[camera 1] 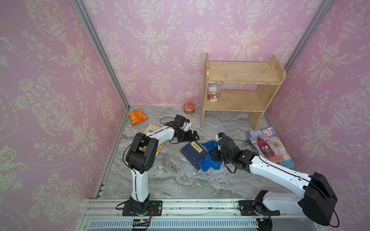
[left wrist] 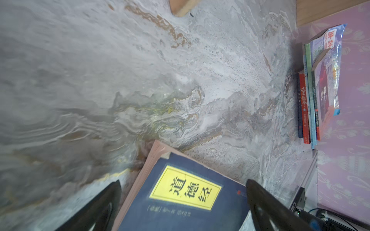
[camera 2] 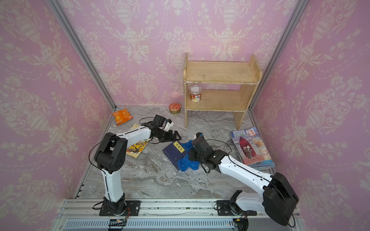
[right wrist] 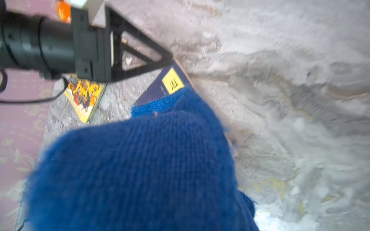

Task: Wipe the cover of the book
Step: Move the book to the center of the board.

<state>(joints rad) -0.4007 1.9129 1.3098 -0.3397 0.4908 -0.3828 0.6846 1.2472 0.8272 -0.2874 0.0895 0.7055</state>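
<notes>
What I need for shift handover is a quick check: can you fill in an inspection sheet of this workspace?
Surface: marble-patterned tabletop; no damage seen.
Job's things: blue book lies flat; blue cloth bunched over its right part.
Clutter: snack bag, tin, yellow book, book stack; cup on wooden shelf.
Grippers: left tool open at the book's far corner, contact unclear; right tool shut on the cloth.
Cables: black cable loops at both wrists.
Surroundings: pink patterned walls; metal rail in front.

Right hand [camera 1: 213,155] clamps blue cloth [camera 1: 208,163] on navy book [camera 1: 190,154]; left hand [camera 1: 195,136] spread.
</notes>
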